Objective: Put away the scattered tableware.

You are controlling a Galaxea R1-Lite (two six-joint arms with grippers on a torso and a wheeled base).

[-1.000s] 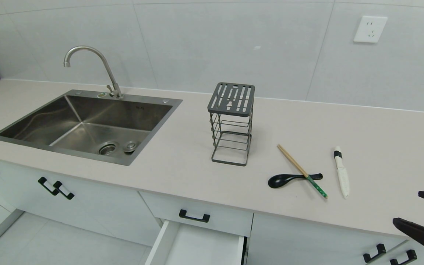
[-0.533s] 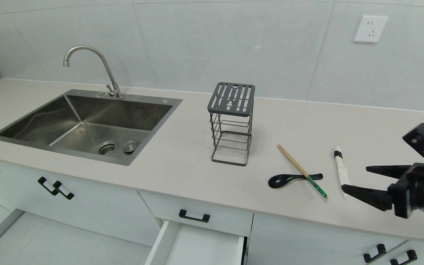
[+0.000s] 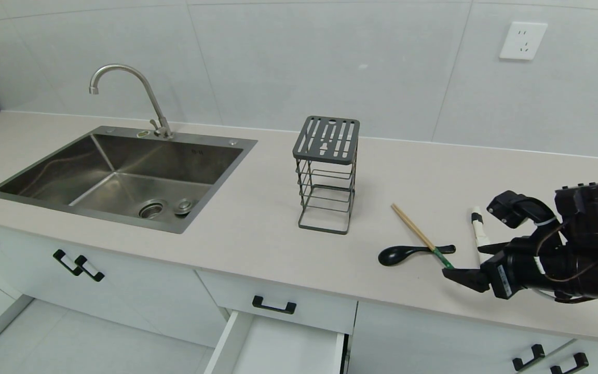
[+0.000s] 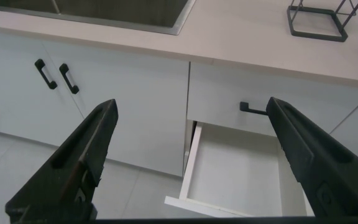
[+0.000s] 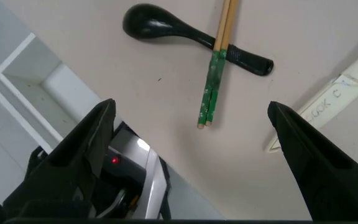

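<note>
The long pale stone counter (image 3: pixel 257 244) runs from side to side. A steel sink (image 3: pixel 81 212) is set into it on the robot's left. Under the counter's front edge, a white drawer (image 3: pixel 283 348) is pulled open. A dark grey wire rack with a slotted top (image 3: pixel 326 139) stands upright on the counter, between the sink and the scattered things.

The right gripper (image 3: pixel 462 261) is spread wide and holds nothing. It hangs just over the front part of the counter, by the near ends of the tableware. From its wrist camera, the green chopstick tips lie between its two fingers.

The left gripper (image 4: pixel 191 106) is also spread wide and holds nothing. It is out in front of the cupboards, above the open drawer.

A white knife with a black band (image 3: pixel 478 228) lies flat, farthest to the robot's right. Its long side runs from the wall toward the front edge, with the banded end toward the wall.

A pair of wooden chopsticks with green ends (image 3: pixel 418 234) lies slanted. The green ends point toward the front edge and to the right. The pair rests across the handle of a black spoon (image 3: pixel 400 254). The spoon lies sideways, with its bowl to the left and its handle to the right.
</note>
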